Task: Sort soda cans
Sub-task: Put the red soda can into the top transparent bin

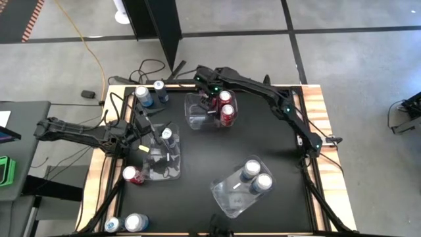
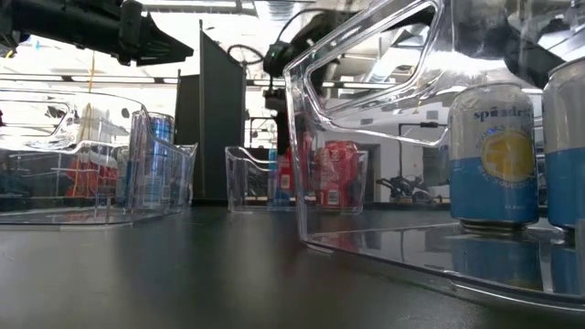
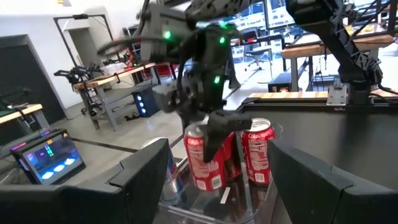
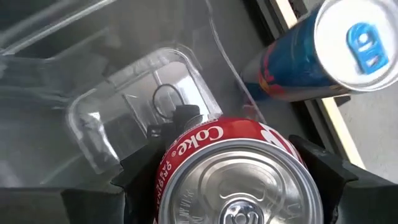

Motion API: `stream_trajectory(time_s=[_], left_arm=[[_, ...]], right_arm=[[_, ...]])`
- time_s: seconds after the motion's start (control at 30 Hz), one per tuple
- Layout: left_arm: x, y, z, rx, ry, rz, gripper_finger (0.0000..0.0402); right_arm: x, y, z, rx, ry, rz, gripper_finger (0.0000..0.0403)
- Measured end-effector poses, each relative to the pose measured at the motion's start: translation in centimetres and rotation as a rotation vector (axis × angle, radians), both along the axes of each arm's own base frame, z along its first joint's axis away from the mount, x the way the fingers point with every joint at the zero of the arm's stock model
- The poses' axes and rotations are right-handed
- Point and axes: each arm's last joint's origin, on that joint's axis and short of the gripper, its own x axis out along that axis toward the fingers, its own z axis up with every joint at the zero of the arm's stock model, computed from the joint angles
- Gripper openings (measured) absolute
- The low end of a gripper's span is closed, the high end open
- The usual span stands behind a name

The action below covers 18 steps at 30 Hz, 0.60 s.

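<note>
The right gripper (image 1: 209,100) hangs over the far bin (image 1: 197,118) at the back of the bench (image 1: 263,151), its fingers (image 4: 140,171) clamped on a red can (image 4: 233,177) held above the bin's open end. Two more red cans (image 1: 226,106) stand upright side by side in the same bin, just beside the gripper. In the left wrist view the held can (image 3: 205,155) sits next to another red can (image 3: 256,152).

The left gripper (image 1: 148,135) hovers near the left bin (image 1: 172,168), where one dark blue can (image 1: 167,135) stands at the far end; its fingers are apart.

Two light blue cans (image 1: 255,176) stand together in the near bin (image 1: 227,197), seen close up in the low view (image 2: 491,155).

Loose cans remain on the bench: a dark blue pair (image 1: 150,93) at the far left corner, one of them showing in the right wrist view (image 4: 323,53); a red can (image 1: 132,175) touching the left bin's outer wall; and two silver-topped cans (image 1: 128,223) at the near left corner.
</note>
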Motion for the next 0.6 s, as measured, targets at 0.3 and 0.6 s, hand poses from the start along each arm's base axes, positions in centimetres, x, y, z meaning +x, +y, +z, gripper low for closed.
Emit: stream_trajectory(time_s=[0.3, 0.6], left_arm=[[0.0, 0.0, 0.0, 0.003, 0.003, 0.000, 0.0270], [0.0, 0.0, 0.0, 0.003, 0.004, 0.000, 0.0270]], right_arm=[[0.6, -1.1, -2.9, 0.028, 0.041, -0.024, 0.0296], [0.6, -1.2, -2.8, 0.027, 0.036, -0.028, 0.0301]])
